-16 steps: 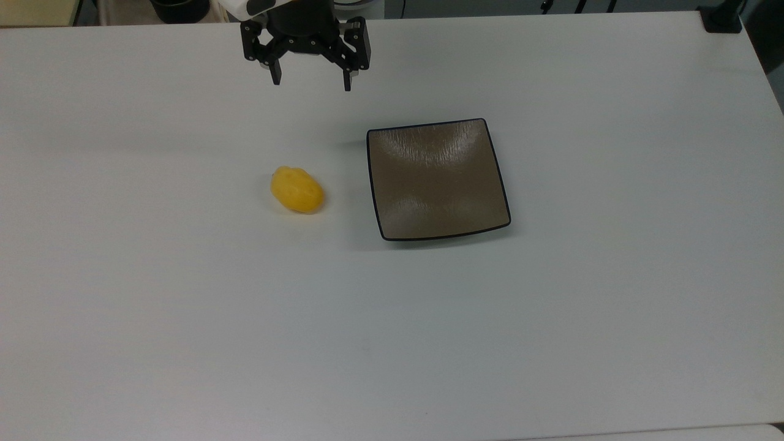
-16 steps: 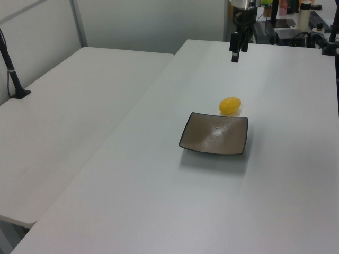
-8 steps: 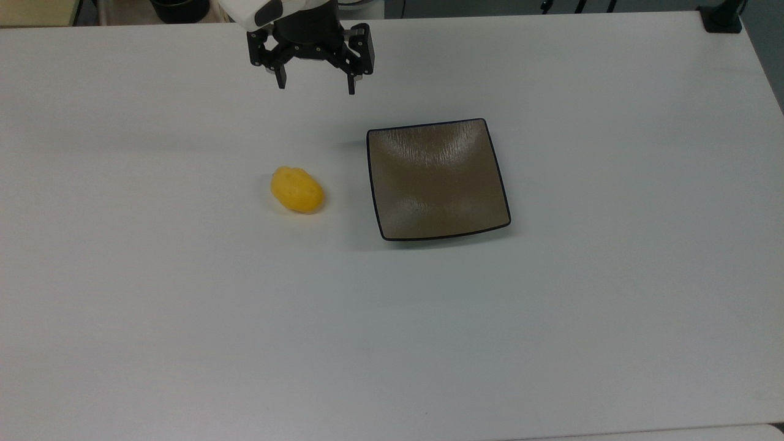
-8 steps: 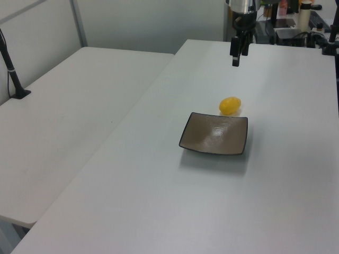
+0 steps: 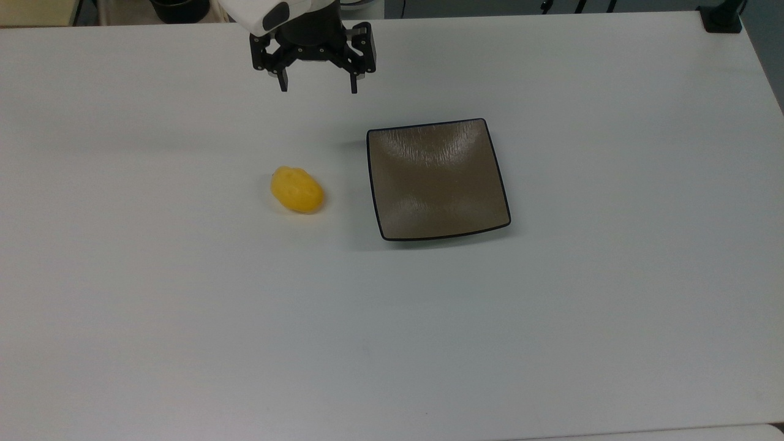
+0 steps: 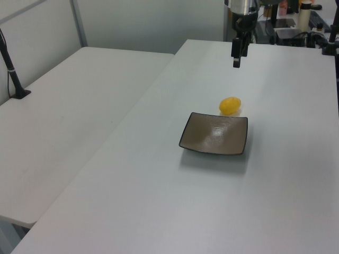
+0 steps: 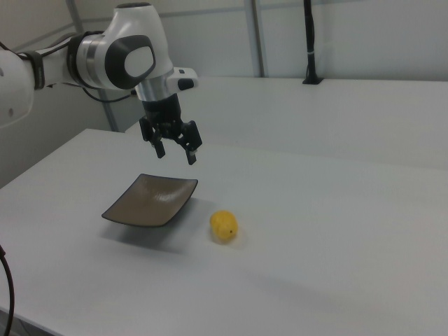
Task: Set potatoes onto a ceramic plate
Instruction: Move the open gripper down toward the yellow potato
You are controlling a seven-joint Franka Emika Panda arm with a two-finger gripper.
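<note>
Item: potato (image 5: 297,190), one, bright yellow, egg-shaped, lying on the white table (image 5: 184,318), untouched. Position in the top view: just beside the ceramic plate (image 5: 437,179), at its 9 o'clock, a strip of bare table between them; long axis tilted, running roughly 10 to 4 o'clock. Item: ceramic plate, square, brown-grey, black rim, nothing on it, resting flat. Item: gripper (image 5: 318,89), fingers spread wide and holding nothing, pointing down, hanging above the table near its far edge; in the top view it stands at 12 o'clock from the potato, well apart, and at about 10 o'clock from the plate. The right view places the gripper (image 7: 175,154) clearly above the tabletop, higher than the potato (image 7: 224,225) and the plate (image 7: 150,200). Step in hand, as judged: approach to the pick; grasp not yet begun. Next move, as judged: travel toward 6 o'clock in the top view until over the potato, turn the wrist so the fingers straddle the short axis, descend, close. Caution: the rounded form may roll if one finger touches first.
</note>
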